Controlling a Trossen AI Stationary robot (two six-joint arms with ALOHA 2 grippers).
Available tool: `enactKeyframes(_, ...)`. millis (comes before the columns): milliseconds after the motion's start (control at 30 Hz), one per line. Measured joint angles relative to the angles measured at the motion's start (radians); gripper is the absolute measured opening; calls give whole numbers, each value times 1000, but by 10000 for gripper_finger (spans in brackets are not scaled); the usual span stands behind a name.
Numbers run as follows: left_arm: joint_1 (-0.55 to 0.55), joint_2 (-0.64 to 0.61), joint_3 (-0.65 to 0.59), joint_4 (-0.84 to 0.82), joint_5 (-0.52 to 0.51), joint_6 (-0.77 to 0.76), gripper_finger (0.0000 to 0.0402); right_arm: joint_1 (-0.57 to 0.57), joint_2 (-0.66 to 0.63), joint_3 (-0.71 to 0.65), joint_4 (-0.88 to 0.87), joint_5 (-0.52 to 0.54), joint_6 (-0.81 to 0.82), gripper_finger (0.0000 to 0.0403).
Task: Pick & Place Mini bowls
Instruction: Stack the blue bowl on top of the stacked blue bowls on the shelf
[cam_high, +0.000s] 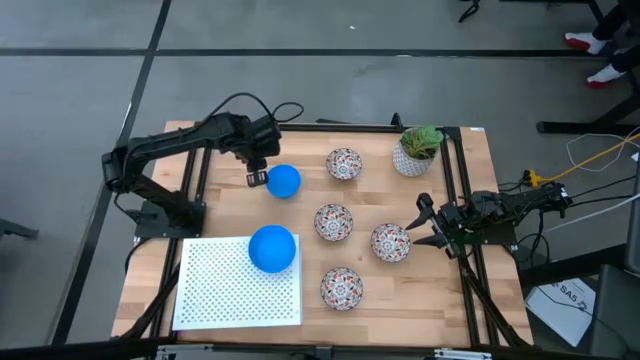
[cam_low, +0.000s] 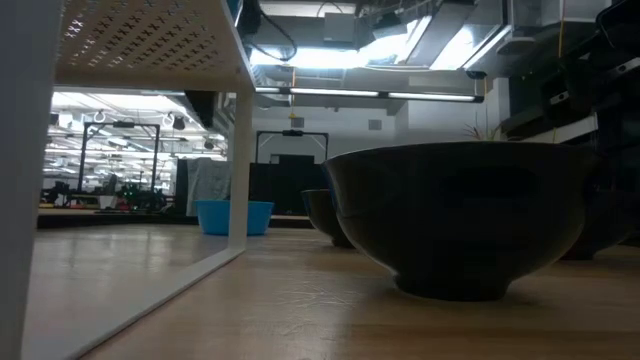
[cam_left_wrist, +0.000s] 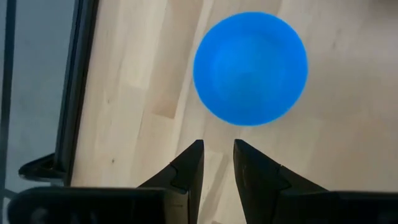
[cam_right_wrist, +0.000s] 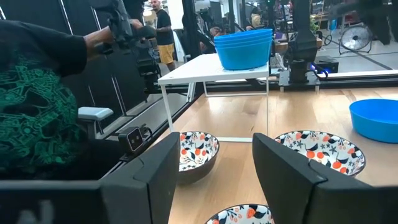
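Wooden worktop (cam_high: 230, 215): pick of loose blue bowl (cam_high: 284, 181) pending.
Left gripper (cam_high: 256, 178) just beside it, fingers narrowly parted, apparently empty; next, straddle rim. Stacked blue bowls (cam_high: 272, 248) sit on white rack (cam_high: 215, 290).

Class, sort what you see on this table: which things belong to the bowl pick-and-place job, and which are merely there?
Job:
- lone blue bowl
- stacked blue bowls on white perforated shelf
- four floral bowls
- left gripper
- right gripper

Merely there:
- potted plant
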Motion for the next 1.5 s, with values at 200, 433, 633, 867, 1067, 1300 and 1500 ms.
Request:
enactKeyframes(200,18,0,-78,107,23,111,79,0,0,0,0,0,0,200)
enactKeyframes(433,22,0,-159,219,56,317,77,0,0,0,0,0,0,200)
enactKeyframes(633,21,0,-196,308,108,391,77,0,0,0,0,0,0,200)
enactKeyframes(867,-16,1,-238,382,163,398,78,0,0,0,0,0,0,200)
enactKeyframes(1067,-22,23,-256,394,157,436,81,0,0,0,0,0,0,200)
enactKeyframes(1300,-21,98,-256,386,157,447,77,0,0,0,0,0,0,200)
enactKeyframes(1500,-21,131,-256,364,157,438,79,0,0,0,0,0,0,200)
